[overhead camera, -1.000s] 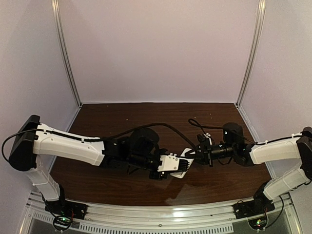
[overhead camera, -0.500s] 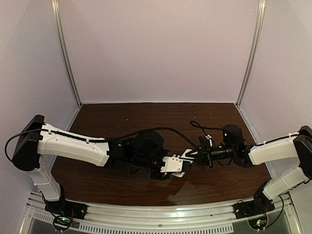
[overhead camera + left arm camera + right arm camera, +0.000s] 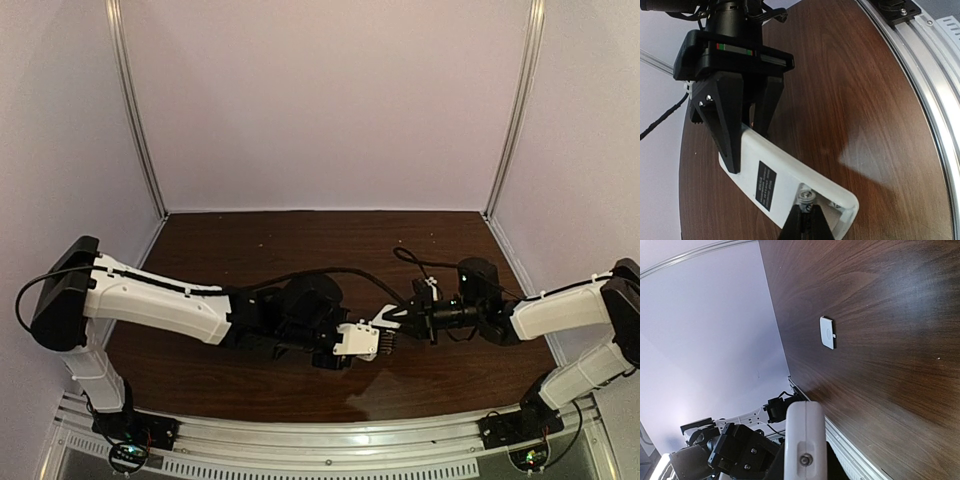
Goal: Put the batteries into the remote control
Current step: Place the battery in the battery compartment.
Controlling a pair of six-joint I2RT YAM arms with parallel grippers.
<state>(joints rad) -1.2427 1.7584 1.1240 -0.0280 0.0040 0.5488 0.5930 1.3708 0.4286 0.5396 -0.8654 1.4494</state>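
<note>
The white remote control (image 3: 790, 185) is held in the air with its plain back and black label facing the left wrist camera. My right gripper (image 3: 746, 142) is shut on its far end; in the right wrist view (image 3: 805, 465) the remote's end (image 3: 805, 427) fills the jaws. My left gripper (image 3: 807, 217) is shut on a small silvery battery (image 3: 806, 196), whose tip sits in the open battery recess (image 3: 832, 205). In the top view both grippers meet at the table's middle, left (image 3: 378, 342) and right (image 3: 402, 318), with the remote (image 3: 386, 320) between them. The orange battery is not visible.
A small white square cover piece (image 3: 827, 332) lies flat on the dark wooden table (image 3: 250, 250). The metal rail (image 3: 935, 100) runs along the table's near edge. Purple walls enclose the back and sides.
My left gripper has moved slightly right and closer to the remote with the battery. My right gripper has shifted a little, still holding the remote.
</note>
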